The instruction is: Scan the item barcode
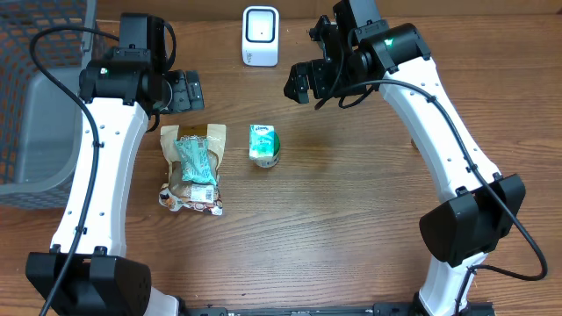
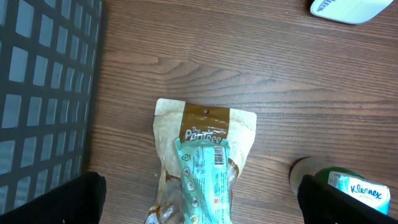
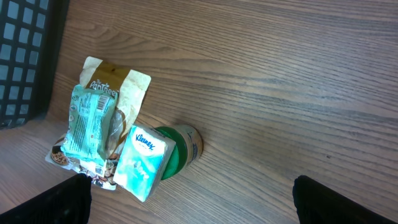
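Two grippers: your left gripper [image 1: 191, 90] and right gripper [image 1: 297, 84] both hang above the table [image 1: 351, 219], jaws spread wide with nothing between them.
Scanner: your white scanner [image 1: 260, 35] stands at the far edge, between the two grippers.
Snack bag: the brown snack bag [image 1: 200, 133] lies flat near your left gripper.
Packet: a teal packet [image 1: 195, 161] lies on the bag, its striped label facing up.
Tissues: the Kleenex pack [image 1: 262, 140] lies on a green-topped container [image 1: 266, 161], just beside the bag.
Basket: the grey basket [image 1: 35, 114] sits at your left.
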